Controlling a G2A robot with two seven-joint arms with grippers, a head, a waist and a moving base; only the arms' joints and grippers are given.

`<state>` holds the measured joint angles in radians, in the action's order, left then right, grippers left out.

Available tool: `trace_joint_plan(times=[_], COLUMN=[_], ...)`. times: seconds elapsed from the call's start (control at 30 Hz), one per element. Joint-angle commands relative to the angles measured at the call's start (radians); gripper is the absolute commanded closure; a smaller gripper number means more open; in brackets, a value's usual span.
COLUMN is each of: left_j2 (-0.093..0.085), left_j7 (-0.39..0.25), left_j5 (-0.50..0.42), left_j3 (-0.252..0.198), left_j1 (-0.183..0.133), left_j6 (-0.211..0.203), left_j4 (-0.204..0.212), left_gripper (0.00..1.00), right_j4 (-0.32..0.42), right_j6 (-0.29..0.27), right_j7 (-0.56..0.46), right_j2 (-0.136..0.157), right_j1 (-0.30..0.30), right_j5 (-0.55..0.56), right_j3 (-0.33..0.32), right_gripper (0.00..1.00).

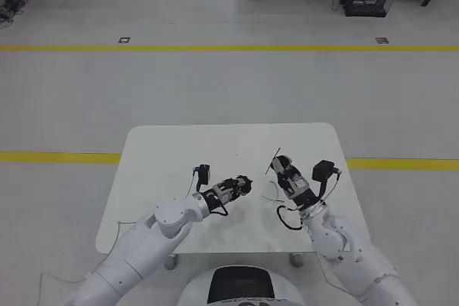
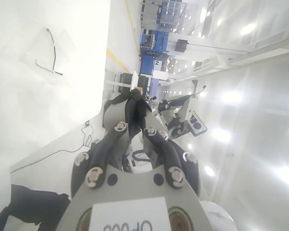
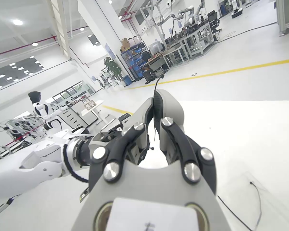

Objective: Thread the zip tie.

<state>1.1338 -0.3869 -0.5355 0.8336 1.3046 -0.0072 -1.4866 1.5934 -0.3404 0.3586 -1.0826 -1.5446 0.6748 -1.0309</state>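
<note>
**Right gripper clamped on zip tie, both arms over table**

Right gripper [image 3: 155,97] sits closest to us in its wrist view, both fingers pressed together on the black zip tie [image 3: 158,82]. One end of the tie pokes out past the fingertips. The rest hangs down between the fingers toward the wrist. From above we see it over the right half of the white table [image 1: 176,153], with the tie as a thin dark line slanting away from the robot.

Left gripper [image 2: 136,94] has its dark pads closed tip to tip. We cannot tell whether anything is caught between them. In the top view it hangs near the table's middle, just beside the right gripper, tips pointed toward it. We see a gap between it and the tie.

We also note a thin cord [image 2: 54,51] lying loose on the table near the right arm.
</note>
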Motion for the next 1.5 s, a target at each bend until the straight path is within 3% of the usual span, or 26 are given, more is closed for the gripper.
trace_joint_plan(times=[0.0,0.23,1.0,1.47], left_j2=[-0.001,0.000,0.005,0.005], left_j7=[-0.001,0.009,0.011,0.011], left_j5=[0.004,0.008,-0.008,-0.008], left_j3=[0.002,0.007,0.013,0.013], left_j1=[0.002,0.007,0.007,0.007], left_j6=[0.009,0.024,0.011,0.011], left_j4=[-0.002,-0.005,-0.004,-0.004], left_gripper=[1.00,1.00,1.00,1.00], right_j4=[-0.022,-0.072,-0.072,-0.173], right_j6=[0.000,0.000,0.000,0.000], right_j7=[0.016,0.049,0.064,0.129], right_j2=[-0.005,-0.017,-0.024,-0.059], right_j1=[0.010,0.034,0.038,0.100], right_j5=[0.011,0.031,0.057,0.102], right_j3=[0.015,0.066,0.073,0.139], right_gripper=[1.00,1.00,1.00,1.00])
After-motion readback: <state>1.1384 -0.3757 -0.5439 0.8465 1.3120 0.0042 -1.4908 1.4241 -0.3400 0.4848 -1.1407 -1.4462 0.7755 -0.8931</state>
